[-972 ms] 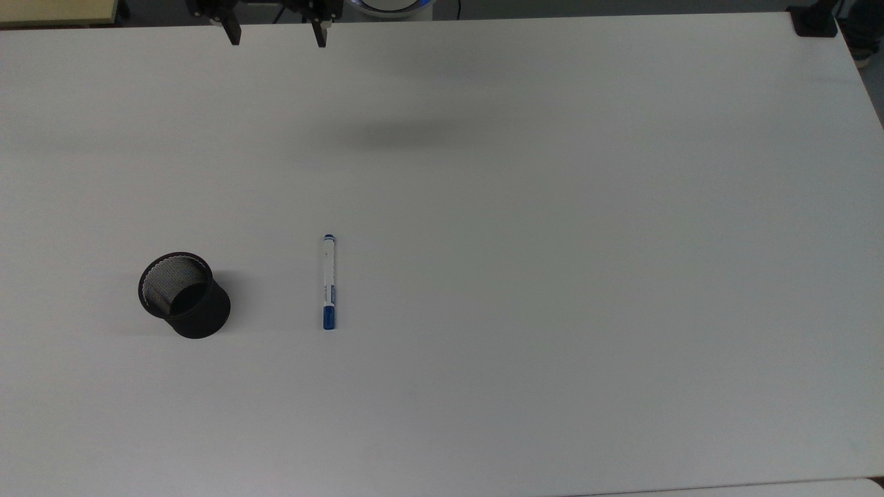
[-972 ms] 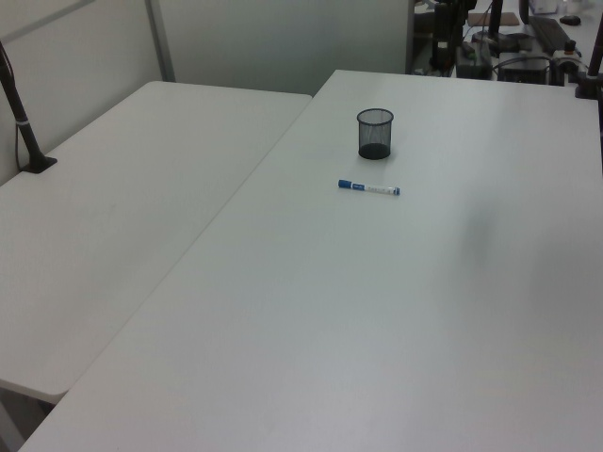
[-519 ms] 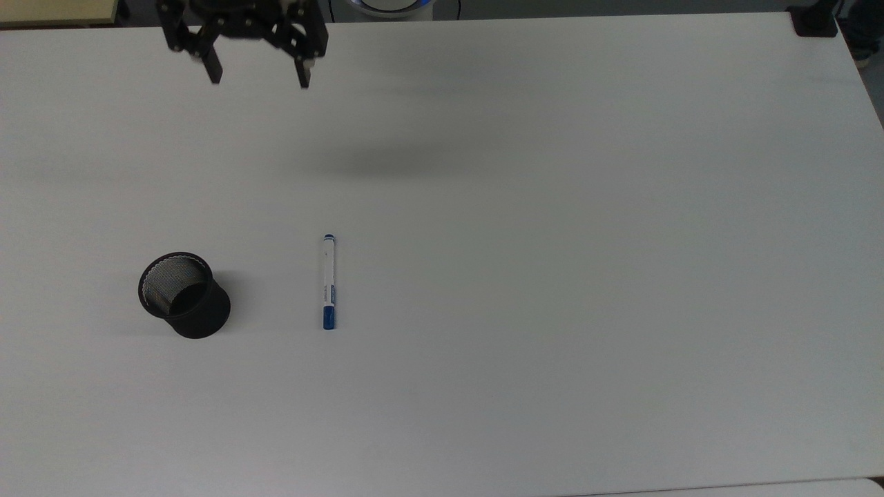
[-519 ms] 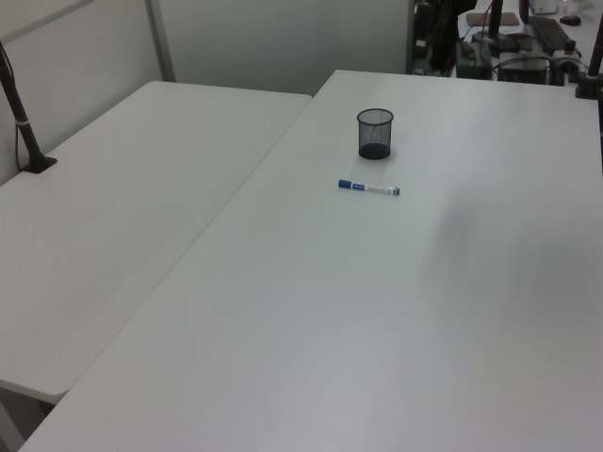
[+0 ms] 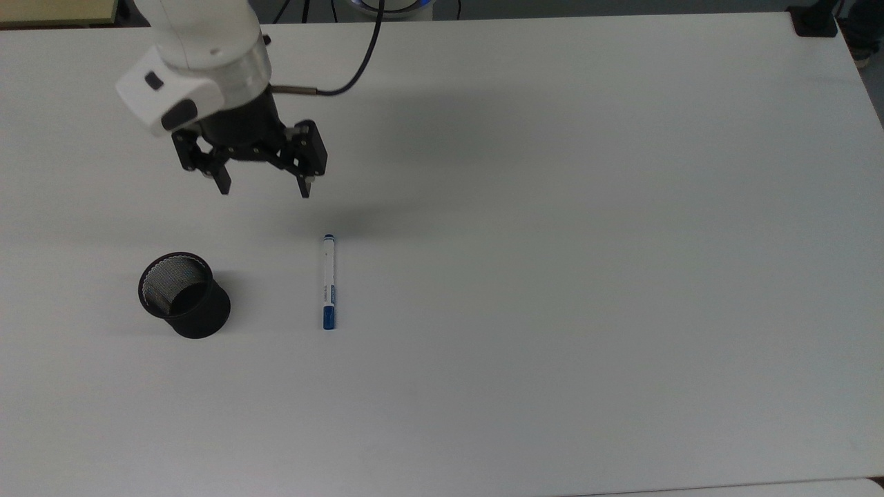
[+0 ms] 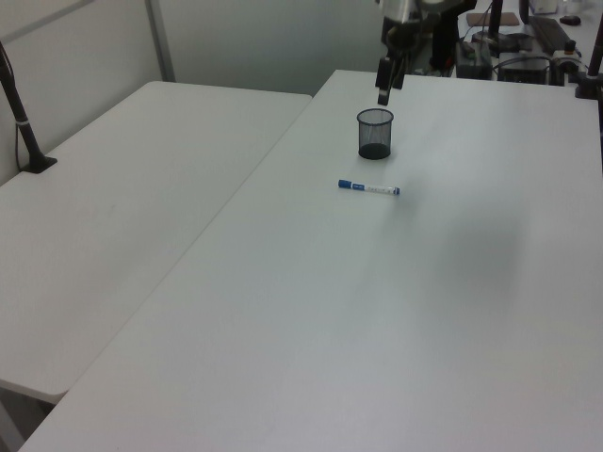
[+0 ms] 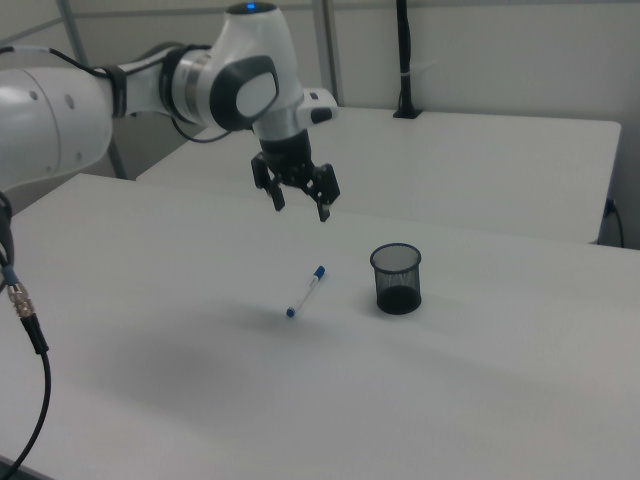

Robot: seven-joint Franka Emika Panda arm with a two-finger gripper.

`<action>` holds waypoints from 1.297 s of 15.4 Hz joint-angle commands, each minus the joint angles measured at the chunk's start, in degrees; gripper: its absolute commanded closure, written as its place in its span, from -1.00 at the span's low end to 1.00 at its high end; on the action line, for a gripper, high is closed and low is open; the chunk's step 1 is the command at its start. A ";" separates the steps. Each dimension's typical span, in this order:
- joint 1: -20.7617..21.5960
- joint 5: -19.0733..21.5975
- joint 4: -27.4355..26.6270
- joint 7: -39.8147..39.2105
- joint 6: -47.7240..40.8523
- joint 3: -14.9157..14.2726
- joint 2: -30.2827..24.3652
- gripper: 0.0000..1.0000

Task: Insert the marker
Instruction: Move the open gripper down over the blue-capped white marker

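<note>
The slim white-barrelled marker with blue cap (image 5: pixel 329 281) lies flat mid-table, well in from every edge, near the black mesh cup (image 5: pixel 184 295). To take it cleanly, I'd centre the black two-finger gripper (image 5: pixel 264 188) over the barrel, fingers straddling it crosswise, then descend. The white arm (image 7: pixel 235 85) hangs above the table, wrist pointing down, fingers spread wide and empty.

arm (image 7: pixel 120 90): reaching forward | tool (image 5: pixel 264 190): fingers spread wide, pointing down, empty
</note>
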 commanded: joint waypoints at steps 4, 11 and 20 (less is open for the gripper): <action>2.24 1.21 -0.56 -2.31 9.72 -0.14 6.73 -0.79; 3.38 -0.28 -0.38 -2.39 11.49 0.03 10.59 -0.68; 3.73 -2.48 -0.29 -2.22 19.84 0.03 15.78 -0.40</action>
